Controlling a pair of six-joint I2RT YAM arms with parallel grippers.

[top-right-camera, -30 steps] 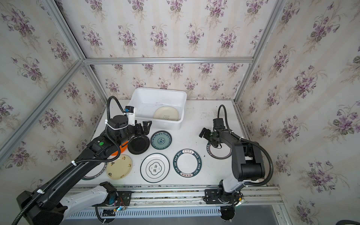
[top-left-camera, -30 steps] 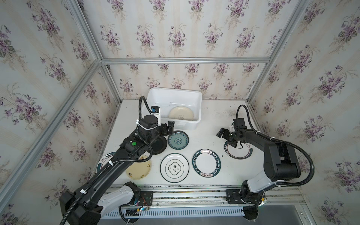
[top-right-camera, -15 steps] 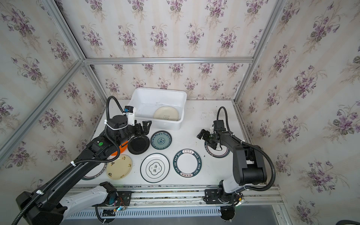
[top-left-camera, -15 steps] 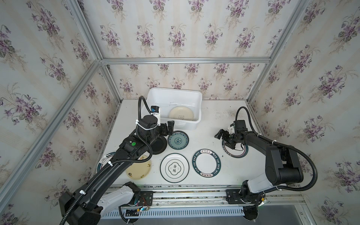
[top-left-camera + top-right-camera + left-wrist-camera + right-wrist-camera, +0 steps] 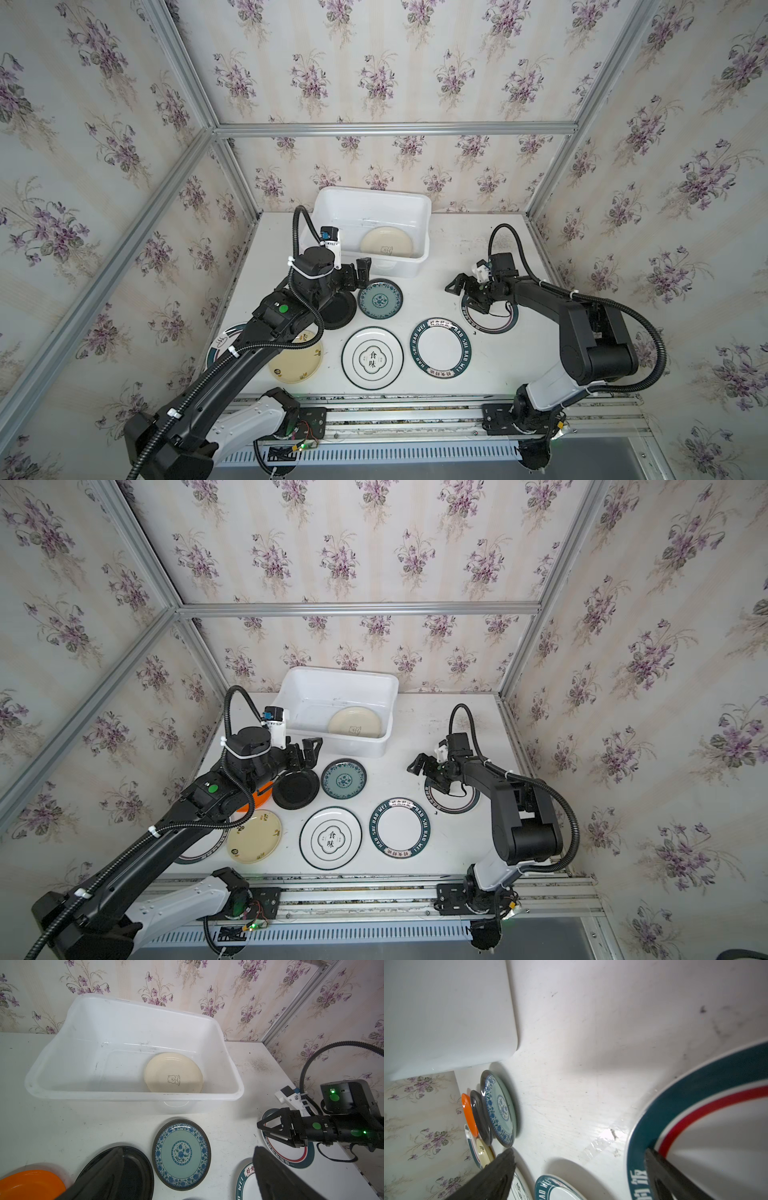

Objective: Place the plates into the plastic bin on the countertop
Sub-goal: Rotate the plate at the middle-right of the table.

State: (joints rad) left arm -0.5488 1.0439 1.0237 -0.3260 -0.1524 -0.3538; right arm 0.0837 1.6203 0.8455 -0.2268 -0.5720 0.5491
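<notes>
The plastic bin (image 5: 372,192) (image 5: 338,671) stands at the back of the countertop (image 5: 457,257) with a cream plate (image 5: 173,1073) lying in it. My left gripper (image 5: 359,272) (image 5: 188,1149) hangs open and empty just in front of the bin, above a black plate (image 5: 340,309) and a teal-patterned plate (image 5: 181,1154). My right gripper (image 5: 463,297) (image 5: 579,1151) is open and low. It straddles the left rim of a teal-and-red-rimmed plate (image 5: 494,322) (image 5: 695,1095), one finger inside the rim and one outside.
Nearer the front lie a white plate with Chinese characters (image 5: 372,358), a teal-rimmed lettered plate (image 5: 441,347) and a cream plate (image 5: 297,361). An orange plate (image 5: 253,802) and another teal-rimmed plate (image 5: 220,345) sit partly under my left arm. Aluminium rails frame the countertop.
My right gripper has moved left over its plate's rim. The plate appears to have slid a little left with it. The left arm has not moved.
</notes>
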